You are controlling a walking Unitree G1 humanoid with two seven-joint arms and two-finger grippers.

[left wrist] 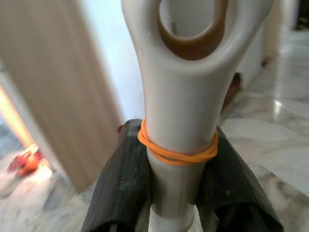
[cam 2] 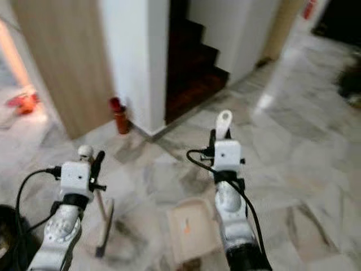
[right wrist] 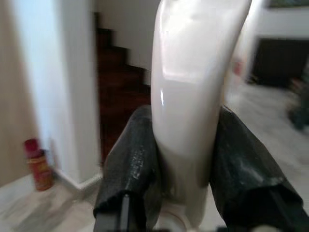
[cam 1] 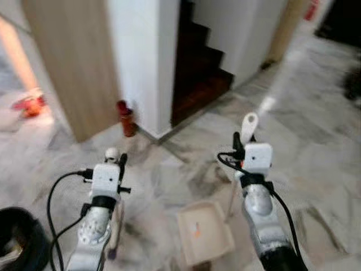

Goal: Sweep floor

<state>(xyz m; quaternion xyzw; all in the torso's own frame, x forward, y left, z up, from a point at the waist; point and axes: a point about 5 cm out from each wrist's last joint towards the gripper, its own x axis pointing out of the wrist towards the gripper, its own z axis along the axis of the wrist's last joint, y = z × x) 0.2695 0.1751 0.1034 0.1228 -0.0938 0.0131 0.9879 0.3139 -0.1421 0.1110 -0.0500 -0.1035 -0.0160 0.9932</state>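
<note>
My left gripper (cam 1: 117, 162) is shut on the white broom handle (left wrist: 181, 111), which has an orange rubber band (left wrist: 176, 152) just above the black fingers (left wrist: 123, 188). The broom head (cam 2: 104, 223) rests on the marble floor beside that arm. My right gripper (cam 1: 242, 148) is shut on the upright white dustpan handle (right wrist: 190, 96), whose looped top (cam 1: 249, 123) sticks up past the fingers (right wrist: 133, 174). The beige dustpan tray (cam 1: 204, 231) lies on the floor between the arms, with a small orange speck inside.
A red canister (cam 1: 126, 118) stands at the white wall corner. Dark stairs (cam 1: 197, 68) rise behind it, and a wooden panel (cam 1: 73, 62) is on the left. A black bin (cam 1: 20, 237) sits at lower left. Open marble floor stretches to the right.
</note>
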